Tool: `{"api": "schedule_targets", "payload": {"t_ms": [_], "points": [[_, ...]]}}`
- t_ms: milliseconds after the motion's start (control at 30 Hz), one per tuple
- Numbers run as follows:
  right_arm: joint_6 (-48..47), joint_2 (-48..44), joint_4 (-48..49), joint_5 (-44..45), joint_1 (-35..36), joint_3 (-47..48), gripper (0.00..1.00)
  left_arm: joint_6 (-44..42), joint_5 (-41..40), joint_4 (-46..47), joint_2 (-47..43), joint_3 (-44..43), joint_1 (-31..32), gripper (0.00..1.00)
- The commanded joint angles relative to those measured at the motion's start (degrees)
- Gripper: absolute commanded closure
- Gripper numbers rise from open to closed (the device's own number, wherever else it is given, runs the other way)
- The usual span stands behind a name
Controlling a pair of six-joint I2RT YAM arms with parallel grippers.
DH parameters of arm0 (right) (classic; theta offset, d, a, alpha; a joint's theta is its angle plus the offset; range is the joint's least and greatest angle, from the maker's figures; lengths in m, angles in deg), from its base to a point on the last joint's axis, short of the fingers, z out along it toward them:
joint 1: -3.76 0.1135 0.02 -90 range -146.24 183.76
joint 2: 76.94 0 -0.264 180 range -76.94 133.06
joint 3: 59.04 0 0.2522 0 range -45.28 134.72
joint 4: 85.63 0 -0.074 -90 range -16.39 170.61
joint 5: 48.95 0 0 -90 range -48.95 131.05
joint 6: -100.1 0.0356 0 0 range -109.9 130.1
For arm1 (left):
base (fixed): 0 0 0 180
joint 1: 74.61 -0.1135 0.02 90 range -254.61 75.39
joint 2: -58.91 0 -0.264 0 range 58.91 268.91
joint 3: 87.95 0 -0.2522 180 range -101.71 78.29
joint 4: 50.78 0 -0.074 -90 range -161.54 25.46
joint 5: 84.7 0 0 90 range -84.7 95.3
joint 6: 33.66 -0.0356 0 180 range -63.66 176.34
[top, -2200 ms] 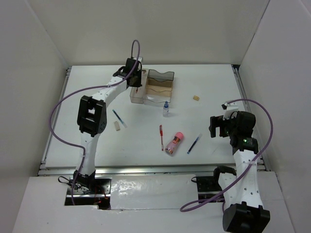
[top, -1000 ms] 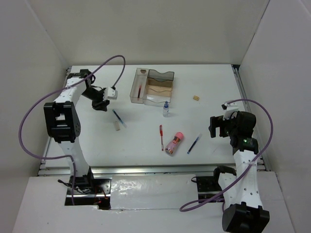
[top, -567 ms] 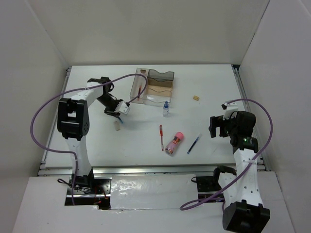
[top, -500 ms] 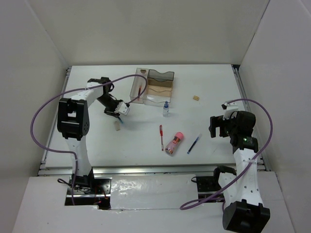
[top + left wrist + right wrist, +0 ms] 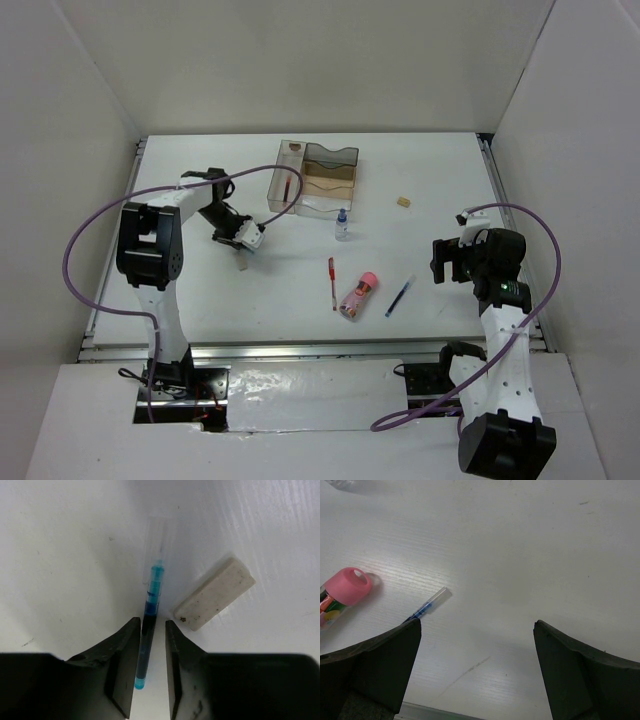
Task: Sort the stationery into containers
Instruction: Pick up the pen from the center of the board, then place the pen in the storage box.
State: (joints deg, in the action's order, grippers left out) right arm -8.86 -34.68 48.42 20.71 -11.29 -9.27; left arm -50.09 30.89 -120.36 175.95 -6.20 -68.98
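The left gripper (image 5: 152, 622) is down at the table (image 5: 440, 170), in its left half, with its jaws drawn narrow on either side of a blue pen (image 5: 150, 615). In the left wrist view the pen runs lengthwise through the gap and lies against one finger (image 5: 125, 670). A thin strip of table shows between the pen and the other finger, so the jaws are not clamped on it. The pen's clear end sticks out past the fingertips. A beige block (image 5: 215, 594) lies tilted just beside the pen, apart from it and outside the jaws.

The right gripper (image 5: 476, 630) hangs over the table near the right edge with its jaws spread wide and nothing between them.

The smoky organizer tray (image 5: 345, 160) sits toward the far edge, a little left of the middle. A red pen (image 5: 286, 187) lies in its long narrow compartment on the left side. A small clear bottle (image 5: 341, 224) stands just beside the tray's near right corner. A second beige block (image 5: 403, 202) lies well to the right of the tray.

Nearer the front edge, around the middle, lie a second red pen (image 5: 332, 283), a pink tube (image 5: 358, 296) just to its right, and a dark-blue pen (image 5: 400, 296) further right.
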Motion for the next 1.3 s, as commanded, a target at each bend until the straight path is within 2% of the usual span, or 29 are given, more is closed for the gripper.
{"api": "schedule_targets", "payload": {"t_ms": [0,100,267,367,400,533,567,600,633,667,700,733,767,833,867,933,1067,1267], "points": [[-0.38,0.02,-0.16,0.30,-0.42,-0.15,0.01,-2.11,-2.46,1.41,1.27,1.69,0.35,0.64],[-0.46,-0.07,-0.16,0.21,-0.33,-0.06,0.01,-1.15,-4.57,0.97,1.09,2.66,0.79,0.81],[-0.99,-0.42,-0.60,-0.67,-0.42,-0.06,0.01,1.57,-4.32,2.37,-1.36,5.12,1.23,0.88],[-0.81,-1.12,-0.42,-0.75,-0.42,-0.15,0.01,9.36,-0.64,5.36,-5.67,6.09,1.93,0.92],[-0.81,-1.30,-0.60,-0.76,-0.42,-0.06,0.01,11.92,0.94,5.62,-8.29,4.87,2.54,0.98],[-0.55,-2.01,-0.34,-1.02,-0.51,-0.15,0.01,32.82,8.15,5.98,-13.67,-1.98,5.00,1.00],[-0.38,-2.01,-0.16,-1.19,-0.51,-0.15,0.01,42.18,11.04,5.63,-14.20,-6.00,5.62,1.00],[-0.29,-1.83,-0.16,-1.11,-0.51,-0.06,0.01,46.80,12.55,5.89,-14.64,-7.87,5.88,1.00],[-0.29,-1.83,-0.16,-1.02,-0.42,-0.06,0.01,58.59,13.08,8.67,-14.73,-9.45,6.06,1.00],[-0.11,-1.74,-0.07,-0.93,-0.42,0.02,0.01,65.06,12.74,11.14,-14.82,-11.64,6.32,1.00],[-0.02,-1.57,-0.07,-0.84,-0.59,0.03,0.01,71.21,11.43,13.95,-14.64,-12.53,6.59,1.00],[-0.11,-1.57,0.02,-0.76,-0.51,0.03,0.01,83.81,9.59,20.33,-14.38,-12.89,6.76,1.00],[-0.02,-1.65,0.02,-0.93,-0.60,0.03,0.01,89.50,3.74,23.00,-13.77,-13.59,7.63,1.00],[-0.02,-1.74,-0.07,-0.76,-0.60,0.03,0.01,102.22,-2.26,29.84,-12.89,-14.21,8.43,1.00],[0.15,-1.83,0.02,-0.67,-0.60,0.03,0.01,105.69,-7.51,31.62,-11.93,-14.47,8.96,1.00],[0.24,-1.83,0.10,-0.41,-0.51,0.03,0.01,114.03,-10.54,35.23,-10.95,-14.48,9.22,1.00],[0.42,-1.57,0.37,-0.41,-0.60,-0.06,0.01,120.57,-16.87,41.82,-6.04,-17.10,10.80,1.00],[0.68,-0.69,0.72,0.21,-0.68,-0.06,0.02,124.53,-23.91,41.84,3.10,-25.72,13.18,0.99]]}}
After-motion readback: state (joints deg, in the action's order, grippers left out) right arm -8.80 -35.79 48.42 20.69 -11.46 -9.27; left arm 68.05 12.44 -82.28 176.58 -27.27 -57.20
